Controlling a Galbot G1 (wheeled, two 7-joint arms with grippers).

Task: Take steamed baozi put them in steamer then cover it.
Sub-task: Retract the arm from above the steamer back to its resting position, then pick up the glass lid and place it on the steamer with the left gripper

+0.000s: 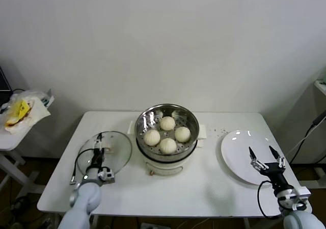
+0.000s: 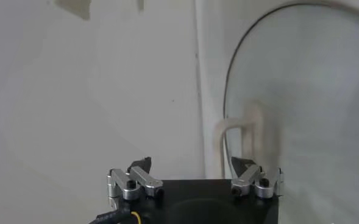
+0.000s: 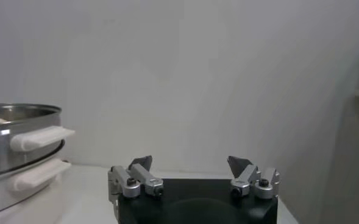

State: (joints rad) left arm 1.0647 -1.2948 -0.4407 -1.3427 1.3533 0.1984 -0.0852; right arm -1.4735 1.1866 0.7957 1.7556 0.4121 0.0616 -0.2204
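**Four buns sitting in the steamer, lid lying beside it**

A white rectangular tabletop (image 1: 204, 188) is standing against a plain white wall (image 1: 163, 40). A small side table (image 1: 7, 142) at the robot's left is carrying a crumpled white bag with yellow inside (image 1: 23, 111).

At the middle of the tabletop the round shiny stainless-steel steamer (image 1: 145, 122) is sitting on its white cooker base, and the four smooth cream-white steamed baozi (image 1: 167, 123) are lying inside it on the perforated bottom, close together. The round clear glass cover (image 1: 119, 155) with its cream bar handle is lying flat on the tabletop just beside the steamer, on the robot's left. A flat white round plate (image 1: 237, 147) is lying well to the right.

The left gripper (image 1: 97, 150) is hovering over the cover with fingers spread wide, holding nothing. The right gripper (image 1: 265, 155) is hanging over the plate's near edge, equally wide and empty.

The left wrist view is showing the cover's metal rim and handle (image 2: 246, 131) close up between the left gripper's fingertips (image 2: 194, 164). The right wrist view is showing the steamer's side (image 3: 14, 131) with white handles, beyond the right gripper's fingertips (image 3: 191, 163).
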